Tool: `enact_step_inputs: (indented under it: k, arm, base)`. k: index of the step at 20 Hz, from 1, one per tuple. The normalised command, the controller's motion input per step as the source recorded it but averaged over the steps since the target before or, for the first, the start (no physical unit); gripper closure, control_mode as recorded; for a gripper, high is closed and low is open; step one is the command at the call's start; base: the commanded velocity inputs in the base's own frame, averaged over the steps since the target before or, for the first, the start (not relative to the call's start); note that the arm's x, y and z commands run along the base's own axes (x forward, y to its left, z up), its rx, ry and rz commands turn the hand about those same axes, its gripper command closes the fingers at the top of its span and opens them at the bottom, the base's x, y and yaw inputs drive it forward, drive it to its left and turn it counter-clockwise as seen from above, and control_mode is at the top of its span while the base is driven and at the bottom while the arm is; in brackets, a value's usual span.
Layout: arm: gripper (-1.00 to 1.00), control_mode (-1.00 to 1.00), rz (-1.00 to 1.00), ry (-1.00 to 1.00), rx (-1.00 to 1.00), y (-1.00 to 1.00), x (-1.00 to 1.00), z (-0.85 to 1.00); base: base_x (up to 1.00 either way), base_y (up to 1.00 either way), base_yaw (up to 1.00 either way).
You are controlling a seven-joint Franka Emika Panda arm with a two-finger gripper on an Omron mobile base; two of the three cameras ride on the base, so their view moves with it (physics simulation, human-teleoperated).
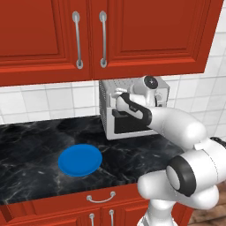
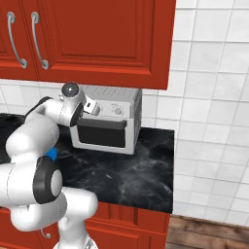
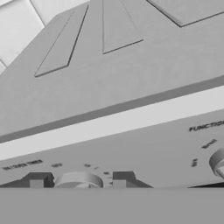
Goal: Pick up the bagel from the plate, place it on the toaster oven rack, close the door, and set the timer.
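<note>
In the left base view, the white arm [image 1: 185, 132] rises from the lower right of the frame and reaches up toward the centre, where its hand meets the front of the grey toaster oven [image 1: 132, 110] standing on the black marble counter [image 1: 35, 137] against the white tiled wall. The gripper [image 1: 115, 94] sits at the upper left part of the oven's face, along the control strip; its jaws cannot be made out from this side. The door [image 1: 132, 126] with its dark glass window looks closed, upright against the oven front. The plate [image 1: 80, 160], a bright blue disc, lies flat on the counter at lower left of centre, well apart from the oven, and its top is bare. Red wall cabinets [image 1: 101, 31] with silver handles span the top of the frame. In the right base view, the arm comes up from the lower left, and the gripper [image 2: 93, 108] points rightward at the oven's top control strip, just left of a round knob [image 2: 117, 111]. The door [image 2: 101, 132] below it is shut, its dark window and handle bar facing out. A sliver of the blue plate [image 2: 51, 154] peeps out behind the arm at left. In the hand view, the two dark fingertips [image 3: 37, 179] stand either side of a round silvery dial [image 3: 78, 180] at the bottom of the frame, parted around it; whether they actually press on it I cannot tell. Another knob [image 3: 217, 161] shows at the right edge beside small printed labels.
</note>
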Motion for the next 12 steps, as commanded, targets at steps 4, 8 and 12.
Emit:
enact_step_inputs:
  k: [4, 8, 12]
  arm:
    - [1.00, -1.00, 0.00, 0.05, 0.00, -1.00, -0.24, -0.05]
    - [1.00, -1.00, 0.00, 0.05, 0.00, -1.00, -0.32, -0.08]
    - [1.00, -1.00, 0.00, 0.05, 0.00, -1.00, -0.37, -0.16]
  base:
    - [0.00, 0.00, 0.00]
    - [0.00, 0.00, 0.00]
    - [0.00, 0.00, 0.00]
